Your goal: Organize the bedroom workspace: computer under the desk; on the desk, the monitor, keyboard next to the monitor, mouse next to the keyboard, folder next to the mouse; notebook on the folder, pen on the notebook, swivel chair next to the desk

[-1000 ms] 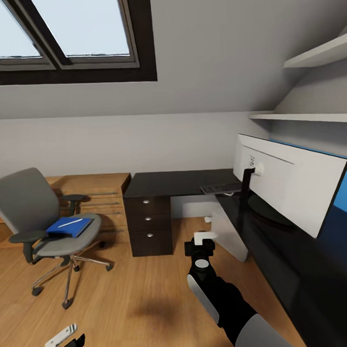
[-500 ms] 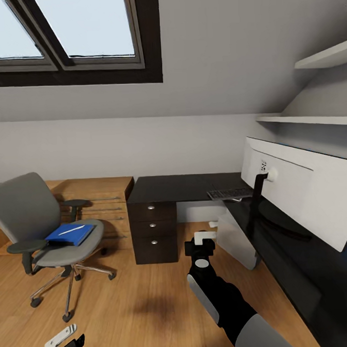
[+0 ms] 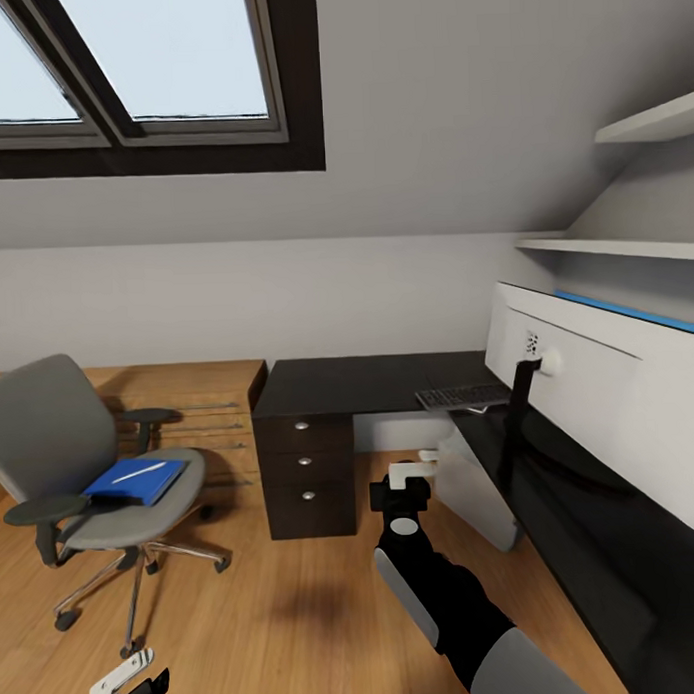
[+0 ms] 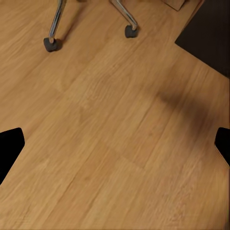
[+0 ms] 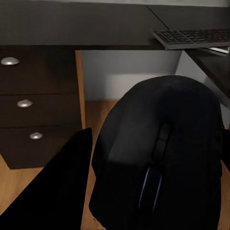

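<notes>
I've got the small black rounded mouse [image 5: 160, 158] clamped in my right gripper [image 3: 399, 485], out over the wood floor short of the long black desk [image 3: 368, 382]. To do this well I'd roll closer, lift above the top, and set it down just beside the flat dark keyboard [image 3: 464, 395]. The big white-backed monitor [image 3: 609, 398] and its stand crowd that corner, and the pale computer tower [image 3: 477, 488] sits underneath. The left gripper [image 3: 129, 683] hangs low, jaws spread, nothing in it. The bright blue folder [image 3: 132, 482] with the white pen [image 3: 139, 472] waits on the grey swivel chair [image 3: 81, 466].
</notes>
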Motion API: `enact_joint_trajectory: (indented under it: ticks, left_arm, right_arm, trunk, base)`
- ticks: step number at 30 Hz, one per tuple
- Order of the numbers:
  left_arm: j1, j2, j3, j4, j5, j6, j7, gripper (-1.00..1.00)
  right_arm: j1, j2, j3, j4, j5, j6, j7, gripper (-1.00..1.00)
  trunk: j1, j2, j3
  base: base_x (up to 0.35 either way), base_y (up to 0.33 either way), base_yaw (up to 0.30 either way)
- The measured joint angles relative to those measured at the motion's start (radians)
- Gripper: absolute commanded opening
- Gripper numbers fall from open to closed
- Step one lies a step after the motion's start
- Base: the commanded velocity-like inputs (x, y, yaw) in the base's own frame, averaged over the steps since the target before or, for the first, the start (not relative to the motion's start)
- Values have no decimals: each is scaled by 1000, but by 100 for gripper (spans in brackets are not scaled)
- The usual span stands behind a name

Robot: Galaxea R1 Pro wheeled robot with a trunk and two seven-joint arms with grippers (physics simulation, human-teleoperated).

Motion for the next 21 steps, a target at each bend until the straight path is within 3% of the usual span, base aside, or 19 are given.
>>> enact_joint_trajectory:
  ticks: [9, 13, 21]
  left_arm:
    - [0, 0, 0, 0, 0, -1, 0, 100]
    - [0, 0, 0, 0, 0, -1, 0, 100]
    - [0, 0, 0, 0, 1, -2, 0, 100]
  right_arm:
    - [11, -6, -4, -86, 0, 7, -4, -100]
    - [63, -11, -4, -187, 0, 16, -21, -100]
    - [72, -13, -4, -204, 0, 17, -25, -100]
  trunk:
    - [-35, 63, 28]
    - [-50, 91, 41]
    - [-81, 147, 66]
  base:
    - [333, 0, 0]
    - [334, 0, 0]
    - [334, 0, 0]
